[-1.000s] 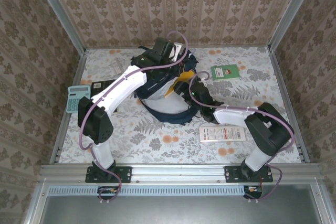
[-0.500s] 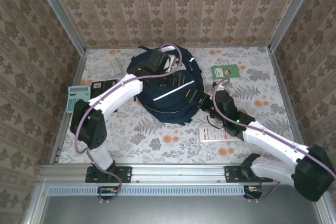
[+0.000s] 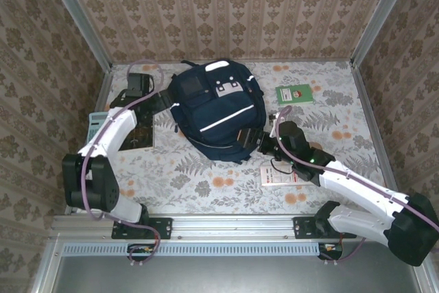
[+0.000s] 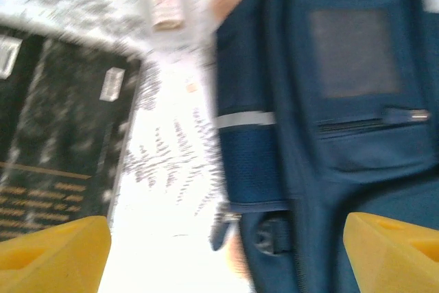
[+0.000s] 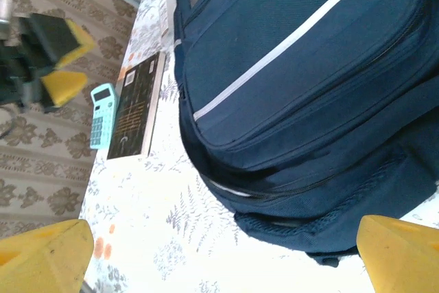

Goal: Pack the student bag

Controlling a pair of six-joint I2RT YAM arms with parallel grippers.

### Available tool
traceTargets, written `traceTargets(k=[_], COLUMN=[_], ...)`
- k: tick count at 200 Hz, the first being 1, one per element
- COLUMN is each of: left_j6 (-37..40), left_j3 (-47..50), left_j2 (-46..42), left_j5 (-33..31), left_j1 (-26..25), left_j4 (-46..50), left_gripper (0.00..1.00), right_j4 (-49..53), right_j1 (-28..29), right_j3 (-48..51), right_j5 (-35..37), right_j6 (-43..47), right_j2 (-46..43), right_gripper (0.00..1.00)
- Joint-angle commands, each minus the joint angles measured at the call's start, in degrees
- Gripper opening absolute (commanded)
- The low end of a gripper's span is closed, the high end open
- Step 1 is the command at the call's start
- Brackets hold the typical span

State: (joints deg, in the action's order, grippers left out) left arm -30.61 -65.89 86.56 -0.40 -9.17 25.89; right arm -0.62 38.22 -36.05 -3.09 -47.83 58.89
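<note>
Floral-patterned cloth covers your table [image 3: 206, 176], closed in by wallpapered walls [image 3: 226, 5]. Nearest you, a white box [image 3: 281, 176] lies flat, partly beneath your right arm. Your right gripper [image 5: 223, 252] sits low, just beside the near right edge of the student bag [image 3: 218, 109], its yellow fingers spread wide with nothing between them. The bag lies flat in the middle of the table, white stripe facing up. To its left lies a black book [image 5: 134, 108], with a light-blue calculator [image 5: 101, 116] just beyond it at the table's left edge. Your left gripper [image 4: 219, 255] hovers over the gap between book and bag, jaws wide and empty. Right of the bag, a green card [image 3: 293, 94] rests apart from it.
</note>
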Motion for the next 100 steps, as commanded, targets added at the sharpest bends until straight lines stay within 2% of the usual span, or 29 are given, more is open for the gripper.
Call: traceTargets(k=[1,43,100], left_j6=[-1.64,-2.21,-4.25], left_j3=[1.45,1.73,3.86], left_j2=[4.19,11.81,16.95], left_j5=[-3.51,-2.25,-0.18], left_j1=[2.25,5.51,6.19], left_j4=[-1.66,-4.83,-6.88], left_gripper=[0.89,0.90,0.90], right_j4=[1.15,-1.38,-2.68], right_j1=[0.62,0.85,2.21], right_j3=[-1.53,0.51,-0.18], right_j5=[-1.05,-0.95,-1.95], right_j6=[1.46,0.55,0.72], right_j2=[-2.83,-3.14,-1.01], right_gripper=[1.00,1.00,0.99])
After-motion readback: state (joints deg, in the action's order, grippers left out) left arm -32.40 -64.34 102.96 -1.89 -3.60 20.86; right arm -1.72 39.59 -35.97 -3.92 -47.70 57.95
